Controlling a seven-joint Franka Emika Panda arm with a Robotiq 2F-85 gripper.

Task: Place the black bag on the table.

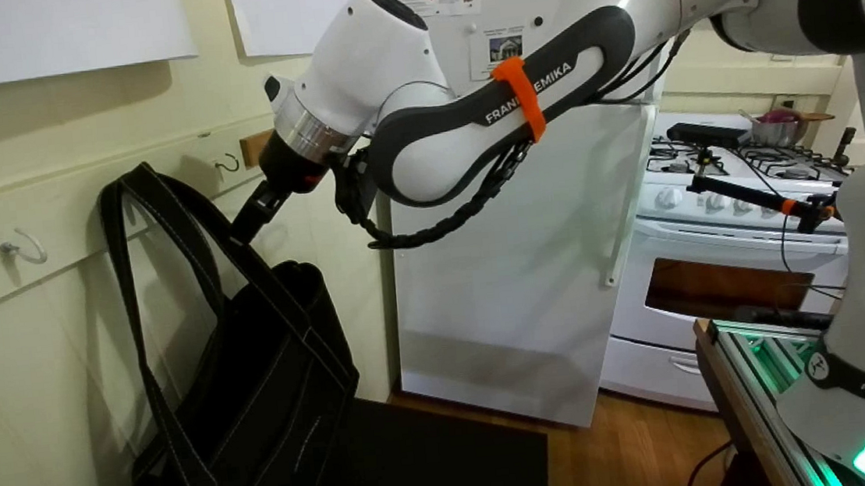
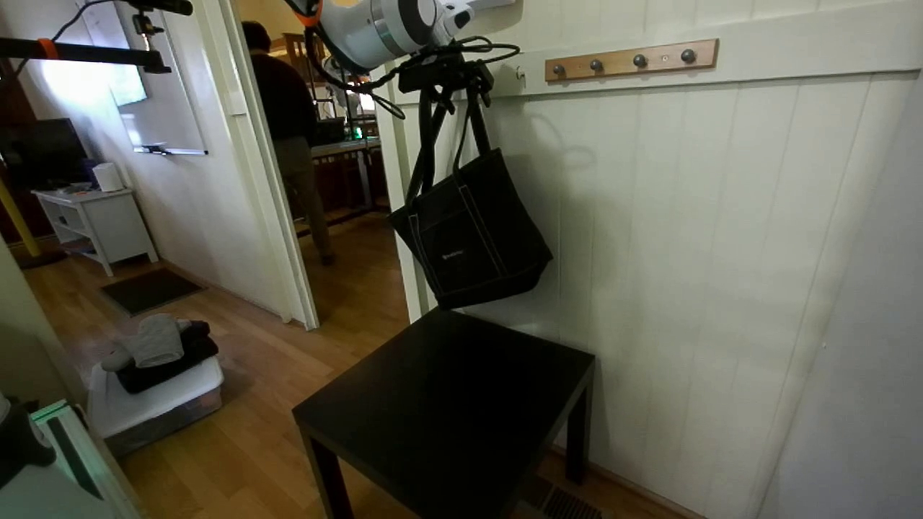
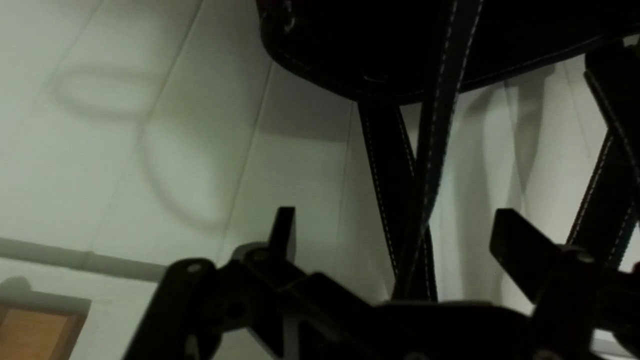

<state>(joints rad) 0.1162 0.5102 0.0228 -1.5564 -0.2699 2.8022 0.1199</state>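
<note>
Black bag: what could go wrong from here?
1. Drop: in the wrist view the gripper is open, a strap passing between its jaws unpinched, so it could slide off and let the black bag fall.
2. Snag: the straps form tall loops, which might catch on the gripper or perhaps the silver wall hook.
3. Bad landing: the bag hangs tilted near a corner of the table in an exterior view; it may overhang or topple.

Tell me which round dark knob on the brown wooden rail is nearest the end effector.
The leftmost round dark knob in an exterior view; the other three knobs sit farther from the end effector along the rail.
</note>
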